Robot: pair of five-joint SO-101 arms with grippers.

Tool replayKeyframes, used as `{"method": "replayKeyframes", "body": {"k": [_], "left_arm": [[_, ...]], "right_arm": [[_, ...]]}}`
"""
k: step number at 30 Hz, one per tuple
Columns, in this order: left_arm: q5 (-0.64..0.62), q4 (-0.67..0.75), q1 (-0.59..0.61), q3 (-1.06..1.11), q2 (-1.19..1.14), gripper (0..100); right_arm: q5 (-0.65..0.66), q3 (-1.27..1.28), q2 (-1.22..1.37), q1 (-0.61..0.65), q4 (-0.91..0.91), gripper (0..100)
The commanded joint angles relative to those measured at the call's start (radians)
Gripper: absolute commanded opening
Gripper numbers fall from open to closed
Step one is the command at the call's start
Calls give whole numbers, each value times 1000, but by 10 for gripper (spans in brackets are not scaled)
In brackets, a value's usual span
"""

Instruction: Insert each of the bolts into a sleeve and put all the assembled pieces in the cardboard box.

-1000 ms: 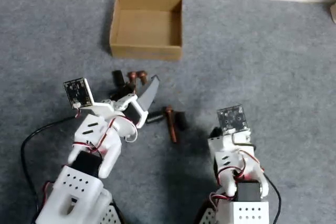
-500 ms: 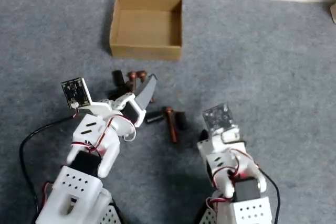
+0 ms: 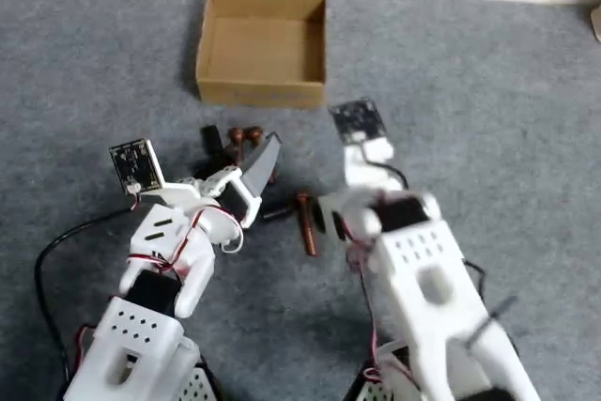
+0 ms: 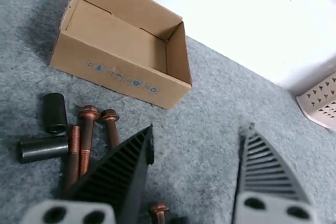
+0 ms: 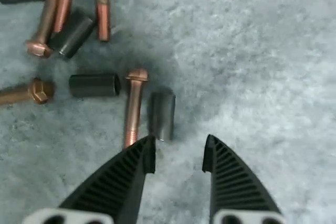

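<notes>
Here, the left gripper (image 4: 198, 132) hangs with its fingers spread wide over the grey carpet (image 4: 220, 77). Three bolts (image 4: 86, 135) and two dark sleeves (image 4: 54, 113) lie beside one finger, outside the gap, with the cardboard box (image 4: 113, 72) beyond them. Further right, the right gripper (image 5: 179, 148) holds its fingers moderately apart. One sleeve (image 5: 161, 115) lies just ahead of a fingertip, untouched, with a single bolt (image 5: 134, 106) alongside it.
</notes>
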State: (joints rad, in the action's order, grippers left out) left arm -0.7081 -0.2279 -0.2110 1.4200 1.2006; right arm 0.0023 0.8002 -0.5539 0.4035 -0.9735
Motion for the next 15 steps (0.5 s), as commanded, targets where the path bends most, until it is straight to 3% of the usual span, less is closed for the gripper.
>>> {"method": "replayKeyframes", "body": {"k": [1, 5, 15], "left_arm": [[-2, 26, 12, -25, 15, 248], [-2, 26, 12, -25, 15, 248], [-2, 26, 12, -30, 15, 248]], "right_arm": [[-80, -105, 140, 22, 67, 142], [-150, -111, 217, 39, 114, 142], [-172, -114, 320, 97, 114, 142]]}}
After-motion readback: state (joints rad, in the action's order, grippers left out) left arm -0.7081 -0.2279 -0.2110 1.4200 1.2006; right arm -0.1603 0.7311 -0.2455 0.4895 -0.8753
